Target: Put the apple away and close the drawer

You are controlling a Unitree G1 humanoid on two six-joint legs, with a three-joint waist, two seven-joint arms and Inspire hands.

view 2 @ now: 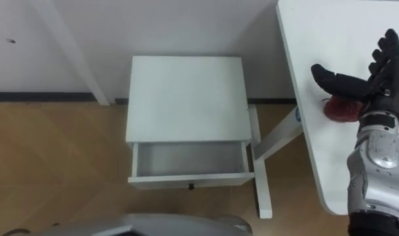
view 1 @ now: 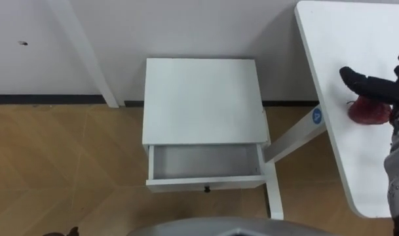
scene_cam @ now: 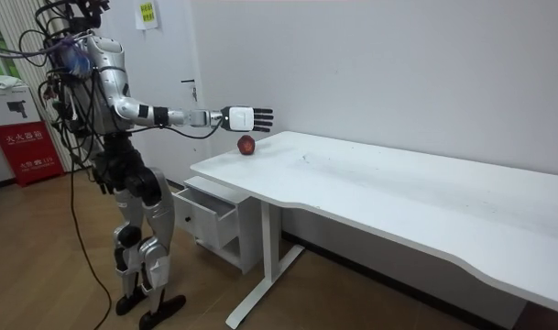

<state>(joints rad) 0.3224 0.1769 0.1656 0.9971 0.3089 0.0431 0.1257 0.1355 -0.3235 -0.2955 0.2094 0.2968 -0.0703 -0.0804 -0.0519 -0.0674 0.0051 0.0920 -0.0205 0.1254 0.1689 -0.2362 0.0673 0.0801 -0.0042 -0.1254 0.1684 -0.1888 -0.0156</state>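
Partly hidden: apple (view 2: 340, 110) beneath right hand (view 2: 388, 88), fingers (view 2: 386, 46) spread; drawer (view 2: 189, 178) out.

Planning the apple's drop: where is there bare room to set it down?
The open drawer, between its four walls, is bare; so is the cabinet top behind it. The desk is taken only where the right hand hovers over the apple.

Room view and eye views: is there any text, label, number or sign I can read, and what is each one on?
Blue round sticker on the desk leg: white mark, too blurred to read.
Yellow-green notice on the wall: print too small to read.
Red board at the room view's left edge: white print, too small to read.
Drawer and apple: no print shows.
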